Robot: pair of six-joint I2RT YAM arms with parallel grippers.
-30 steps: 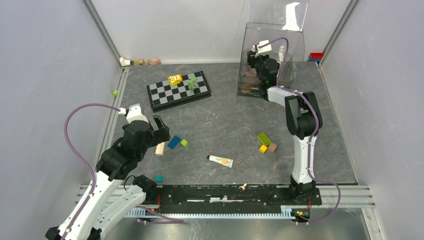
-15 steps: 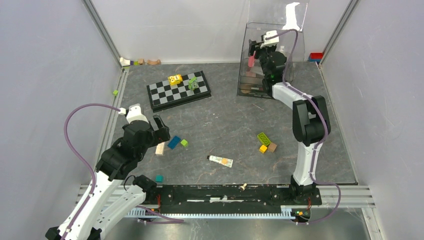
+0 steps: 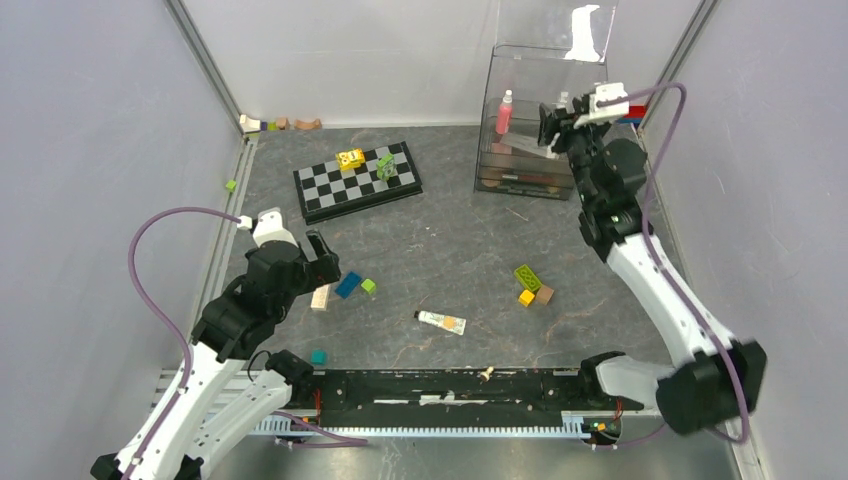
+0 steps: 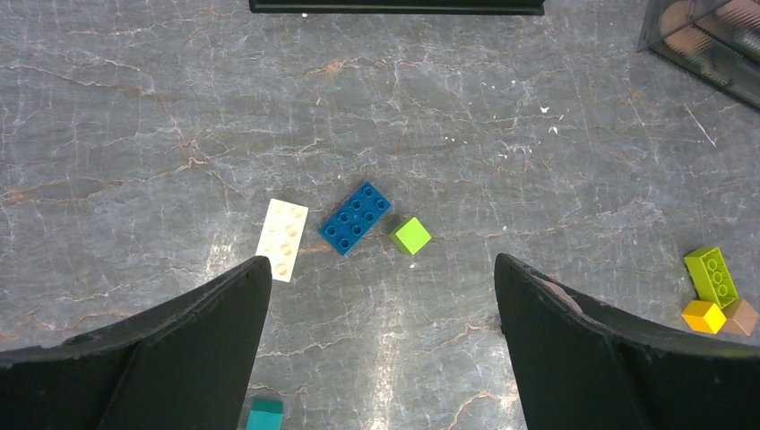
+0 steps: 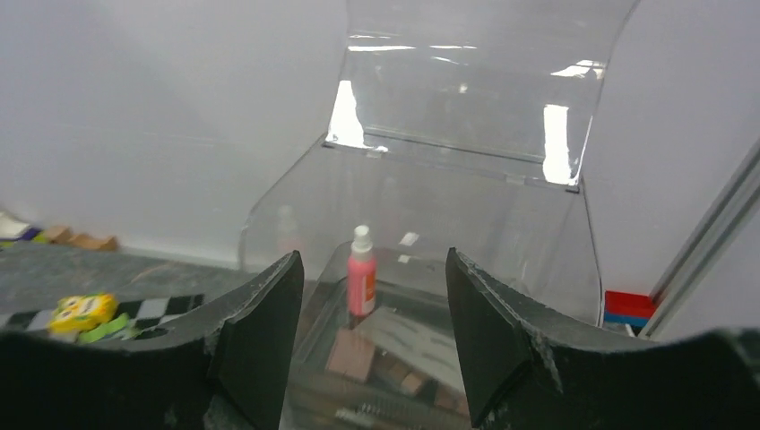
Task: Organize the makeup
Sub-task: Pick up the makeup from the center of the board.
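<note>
Grey marbled desk (image 3: 460,240), back right: the right fingers (image 5: 260,340) have just backed out of the clear organizer (image 3: 540,70), apart and empty, leaving the pink bottle (image 3: 504,110) upright inside with palette (image 5: 351,354) and lash card (image 5: 419,336). Left fingers (image 4: 179,358) gape idle over blocks (image 4: 356,218); a cream tube (image 3: 441,321) on the desk looks next

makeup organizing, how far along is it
Partly done: the pink bottle stands upright inside the clear organizer, with other cosmetics below it. Nothing is in hand; the right end effector is open and empty by the organizer, the left end effector open over toy blocks. Left: the cream tube lying on the table.
</note>
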